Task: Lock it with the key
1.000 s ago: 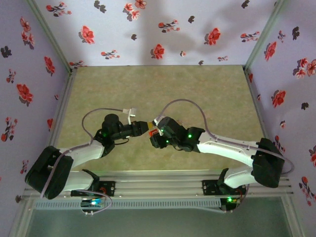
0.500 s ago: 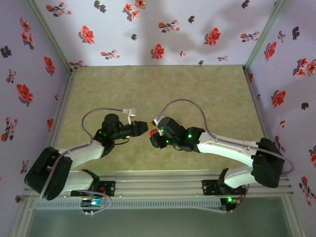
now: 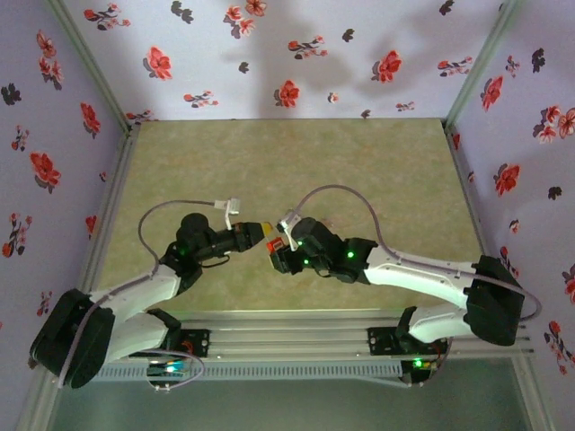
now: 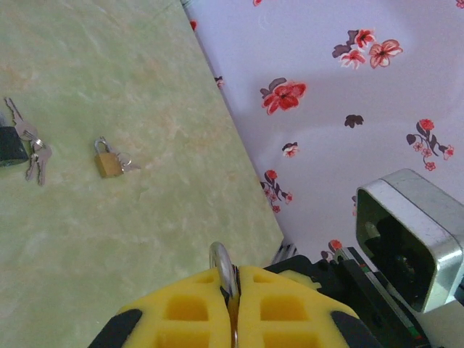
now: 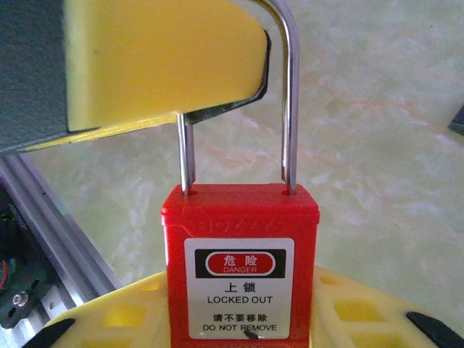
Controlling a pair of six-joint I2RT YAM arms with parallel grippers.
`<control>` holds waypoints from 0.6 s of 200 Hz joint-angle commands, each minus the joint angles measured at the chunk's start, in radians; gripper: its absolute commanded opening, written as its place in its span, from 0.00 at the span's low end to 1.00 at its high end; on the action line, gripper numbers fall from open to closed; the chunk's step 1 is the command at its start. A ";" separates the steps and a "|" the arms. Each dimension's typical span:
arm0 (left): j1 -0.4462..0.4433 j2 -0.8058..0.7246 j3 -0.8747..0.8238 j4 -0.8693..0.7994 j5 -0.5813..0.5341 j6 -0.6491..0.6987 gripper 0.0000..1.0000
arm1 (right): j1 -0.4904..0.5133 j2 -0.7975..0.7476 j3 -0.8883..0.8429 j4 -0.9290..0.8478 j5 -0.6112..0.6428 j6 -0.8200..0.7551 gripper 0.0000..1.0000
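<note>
Pinching shackle (image 4: 222,262) of red padlock (image 5: 239,275) w/ L jaws; gripping its body w/ R jaws. Seeing key (image 4: 10,143) flat on counter (image 4: 145,217), nr brass padlock (image 4: 107,161), well apart from both jaws.

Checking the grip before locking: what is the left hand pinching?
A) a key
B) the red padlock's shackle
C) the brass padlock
B: the left hand is shut on the silver shackle of the red padlock.

Top external looked down from 6 o'clock, far; left wrist faced 3, right wrist 9, both close, sharing the red padlock (image 5: 239,264).
</note>
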 commanded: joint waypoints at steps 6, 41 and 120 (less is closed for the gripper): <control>-0.002 -0.055 -0.020 0.077 -0.023 0.057 0.00 | -0.006 -0.018 -0.043 -0.020 0.014 0.015 0.00; -0.003 -0.098 -0.044 0.113 -0.024 0.059 0.00 | -0.007 -0.050 -0.094 0.036 -0.002 -0.005 0.00; -0.004 -0.132 -0.059 0.156 -0.023 0.043 0.00 | -0.008 -0.144 -0.216 0.148 0.021 -0.079 0.00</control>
